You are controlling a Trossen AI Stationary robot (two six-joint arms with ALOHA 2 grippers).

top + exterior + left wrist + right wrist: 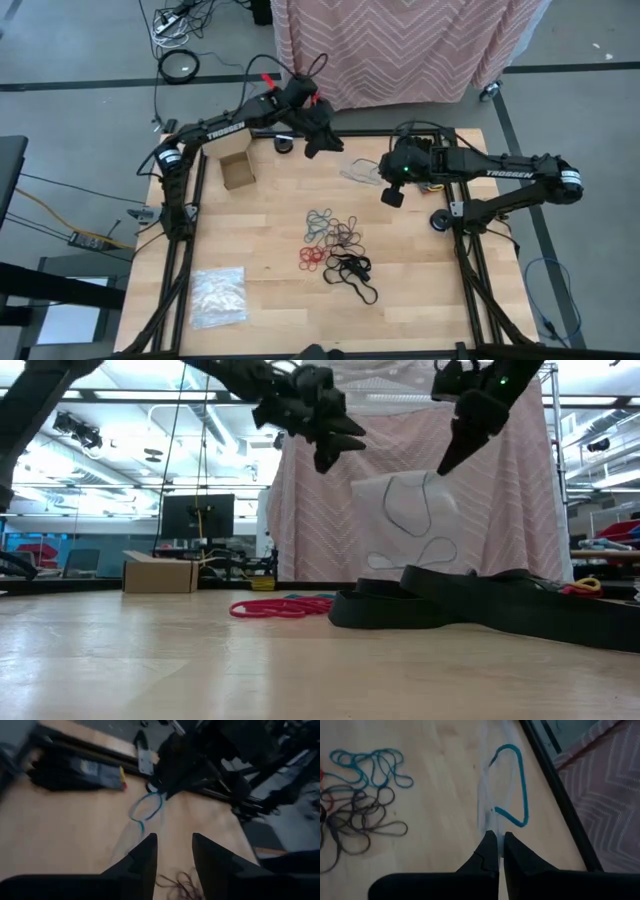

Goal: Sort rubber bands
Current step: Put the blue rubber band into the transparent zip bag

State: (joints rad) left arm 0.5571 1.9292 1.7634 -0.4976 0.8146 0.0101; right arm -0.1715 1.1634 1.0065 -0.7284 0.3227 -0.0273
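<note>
**Right gripper pinches clear bag, left gripper parted above far desk edge**

We see the right gripper (496, 840) with fingers pressed together on the edge of a clear crinkly plastic bag (492, 785), lifted off the wooden desk (270, 300) near its far right corner. Inside that bag sits one blue-teal rubber band loop (517, 785); in the low view the bag (410, 520) hangs below the right gripper (450, 455).

We see the left gripper (172, 855) up in the air by the far edge, just beside the bag, fingers parted with a clear gap, nothing between them.

The main pile of small thin rubber bands (335, 245) lies flat at the desk's middle: blue-teal loops (320, 222) toward the far side, tan-brown and dark ones (347, 237) beside them, red ones (311, 258) toward the near side, larger black ones (352, 272) nearest the near edge.

A small brown cardboard box (237, 170) stands near the far left corner. A second clear plastic bag (218, 296) lies flat near the near left corner.
</note>
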